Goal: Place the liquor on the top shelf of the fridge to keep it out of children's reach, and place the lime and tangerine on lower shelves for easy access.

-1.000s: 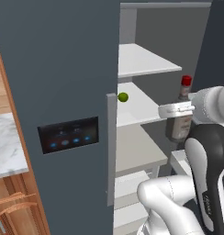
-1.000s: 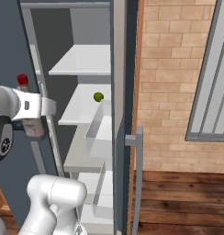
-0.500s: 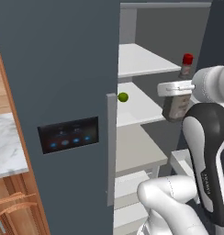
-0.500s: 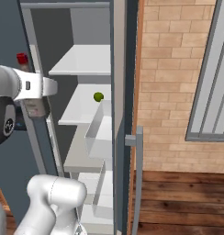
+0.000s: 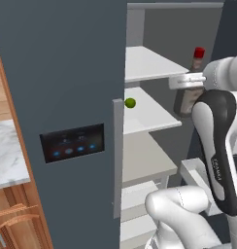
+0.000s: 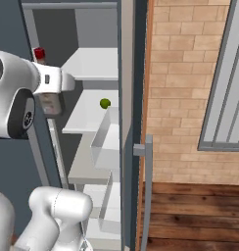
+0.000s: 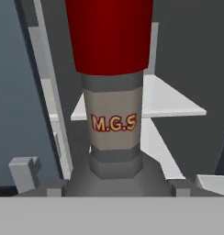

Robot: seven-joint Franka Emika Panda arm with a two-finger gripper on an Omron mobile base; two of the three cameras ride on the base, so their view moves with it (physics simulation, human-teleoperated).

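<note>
The white arm's hand (image 5: 188,81) is clamped on the grey-tinted glass bottle with red cap (image 5: 191,81), held upright just outside the dark grey fridge (image 5: 62,87), level with its smooth pale top shelf (image 5: 144,63). Slick glass could slip, or its base might clip the slab edge. A glossy green lime (image 5: 130,103) sits one shelf down.

The top shelf (image 5: 149,63) lies bare and reachable; the lime (image 5: 130,103) occupies the shelf below.
</note>
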